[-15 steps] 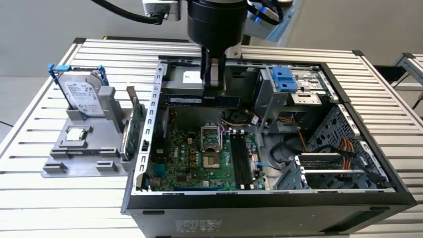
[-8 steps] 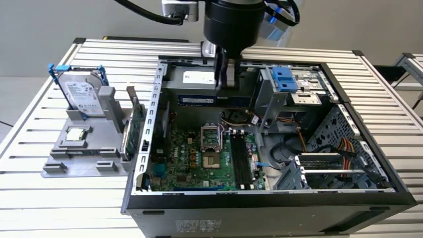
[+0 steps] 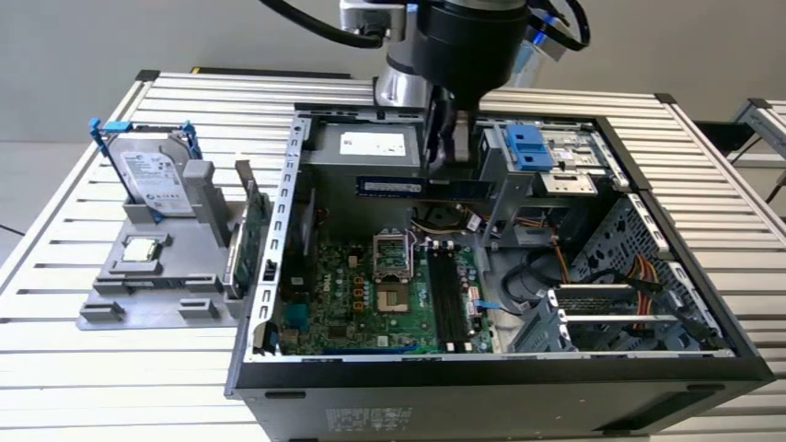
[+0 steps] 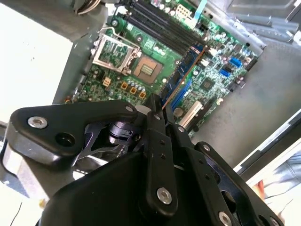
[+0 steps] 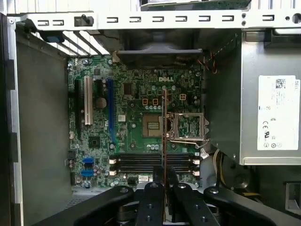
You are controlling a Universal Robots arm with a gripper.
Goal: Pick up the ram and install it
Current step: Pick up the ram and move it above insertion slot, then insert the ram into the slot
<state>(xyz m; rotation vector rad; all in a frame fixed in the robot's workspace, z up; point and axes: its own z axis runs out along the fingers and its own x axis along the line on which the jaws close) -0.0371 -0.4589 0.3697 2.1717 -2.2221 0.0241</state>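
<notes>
Hanging straight down from the arm (image 3: 461, 37) over the open computer case (image 3: 290, 184), the hand (image 3: 445, 168) is closed narrow on the ram (image 3: 393, 187), pinching it by its upper edge. The ram hangs level just under the hand, well above the motherboard (image 5: 136, 113). In the first wrist view it runs edge-on out from the hand, with the memory slots (image 5: 141, 163) beneath.

Arm (image 3: 457, 41) vertical, wrist straight down, jaws tight on the ram (image 3: 393, 187).
</notes>
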